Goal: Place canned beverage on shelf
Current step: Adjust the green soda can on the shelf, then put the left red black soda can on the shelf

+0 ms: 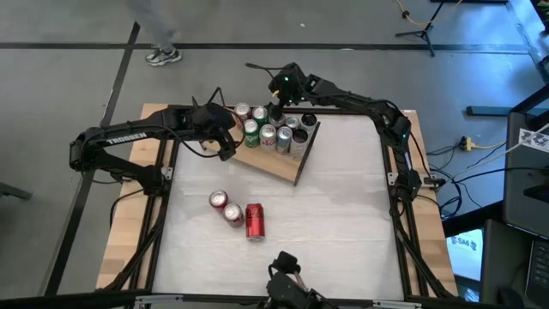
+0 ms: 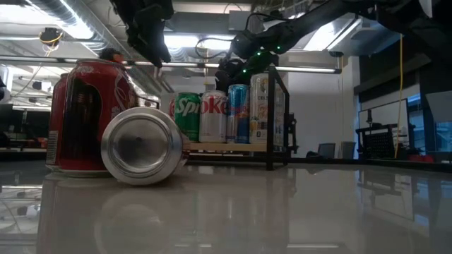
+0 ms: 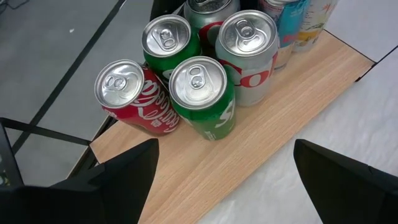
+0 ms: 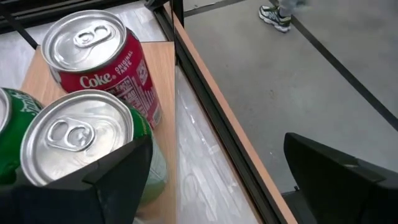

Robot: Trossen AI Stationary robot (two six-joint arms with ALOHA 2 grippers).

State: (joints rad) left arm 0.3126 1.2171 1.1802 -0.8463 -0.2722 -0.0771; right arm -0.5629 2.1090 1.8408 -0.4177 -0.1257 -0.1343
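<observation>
While both arms hang over the shelf (image 1: 276,160) at the far side of the worktop (image 1: 343,223), neither holds anything: left tool (image 1: 225,137) released, fingers spread wide above the shelf's near-left corner; right tool (image 1: 276,101) likewise released, over the shelf's far edge. Cluster of upright cans (image 1: 273,127) stands packed on the shelf. Three cans remain on the worktop, well apart from the shelf: two silver-topped cans (image 1: 226,207) and a red can (image 1: 255,221) just beside them; the low view shows at least one lying on its side. Risk, as I judge it: either tool descending here could clip the packed cans and topple them, since they stand touching with little free board near the far end. A rolling can could also escape a grasp. Hard to tell: which worktop cans stand upright, and how much free shelf lies behind the cluster.
</observation>
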